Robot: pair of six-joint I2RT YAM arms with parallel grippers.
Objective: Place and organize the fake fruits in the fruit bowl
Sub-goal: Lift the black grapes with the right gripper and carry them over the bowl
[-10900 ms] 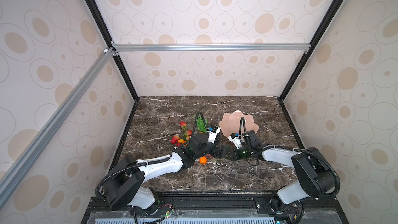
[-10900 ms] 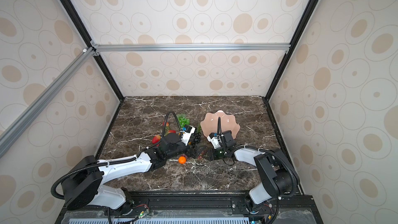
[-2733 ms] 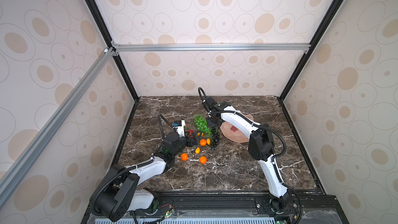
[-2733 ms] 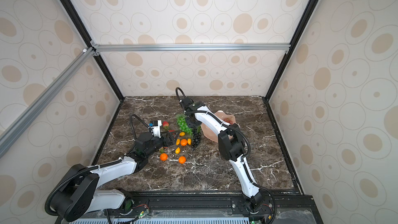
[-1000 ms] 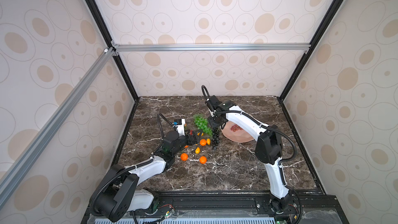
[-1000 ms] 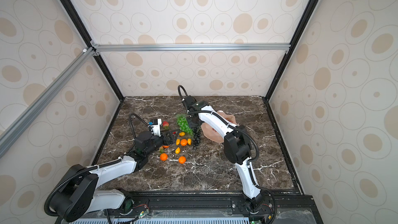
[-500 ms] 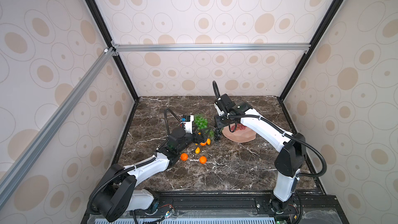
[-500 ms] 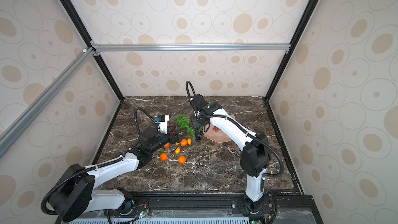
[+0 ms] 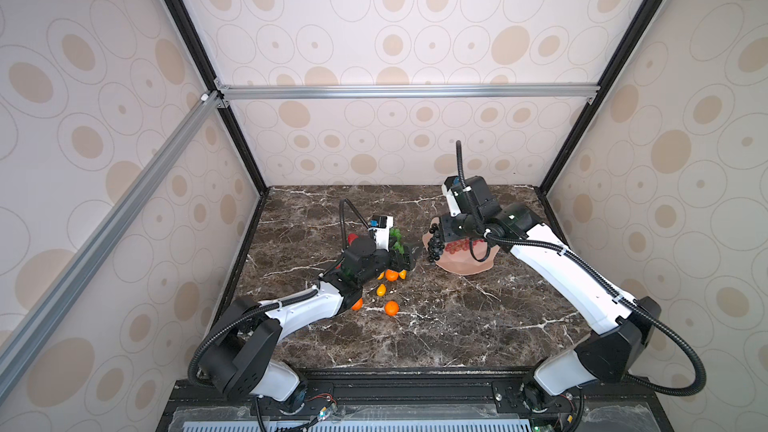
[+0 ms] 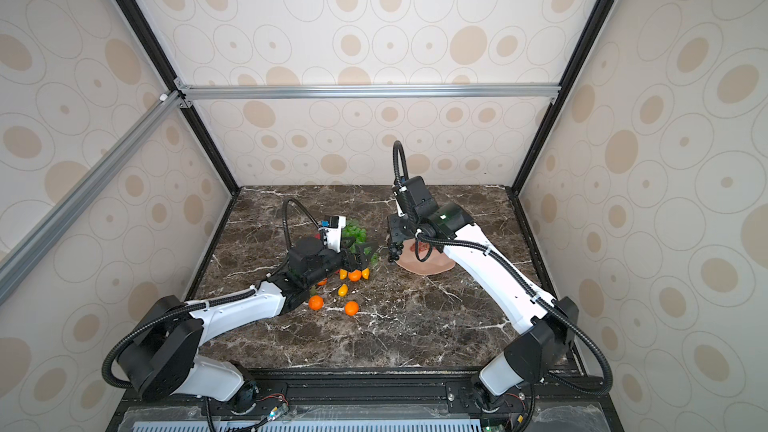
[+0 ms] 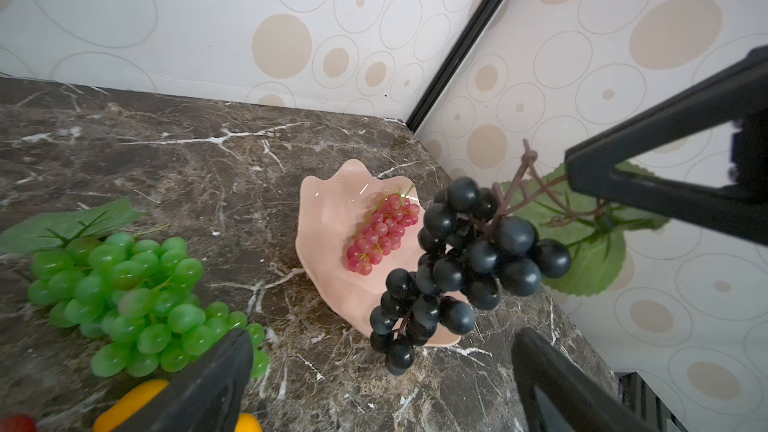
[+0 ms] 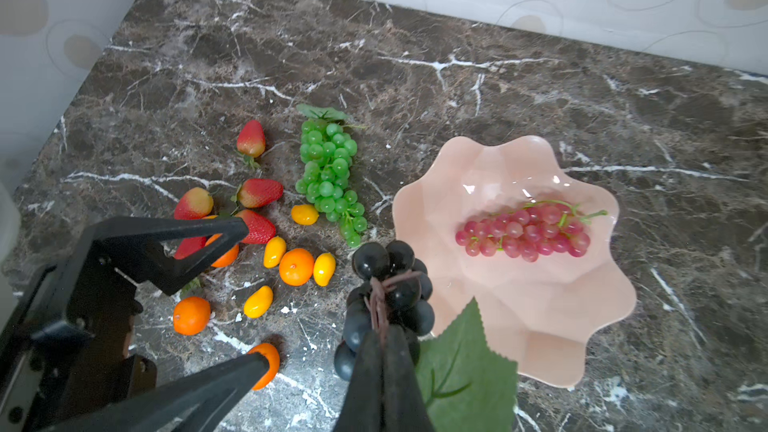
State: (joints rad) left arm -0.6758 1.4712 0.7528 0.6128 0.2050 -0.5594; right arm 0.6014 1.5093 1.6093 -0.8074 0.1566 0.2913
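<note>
The pale pink fruit bowl (image 12: 540, 305) (image 9: 465, 263) (image 10: 424, 264) stands right of the middle and holds a red-purple grape bunch (image 12: 523, 232) (image 11: 382, 234). My right gripper (image 12: 384, 351) (image 9: 440, 238) is shut on the stem of a black grape bunch (image 12: 386, 284) (image 11: 457, 268) (image 9: 434, 247), which hangs in the air at the bowl's left rim. My left gripper (image 11: 382, 384) (image 9: 405, 259) stands open and empty over the fruit pile. On the table lie green grapes (image 12: 330, 172) (image 11: 124, 292), strawberries (image 12: 257, 191), tangerines (image 12: 296, 266) and kumquats (image 12: 274, 251).
Two tangerines lie nearest the table's front. Patterned walls with black corner posts (image 9: 249, 168) close in the dark marble table (image 9: 457, 326) on three sides. The left arm's body hides part of the pile in both top views.
The right gripper has lifted the black grape bunch and carried it right, from the pile to the bowl's left rim. The left gripper has moved forward over the pile, still open.
</note>
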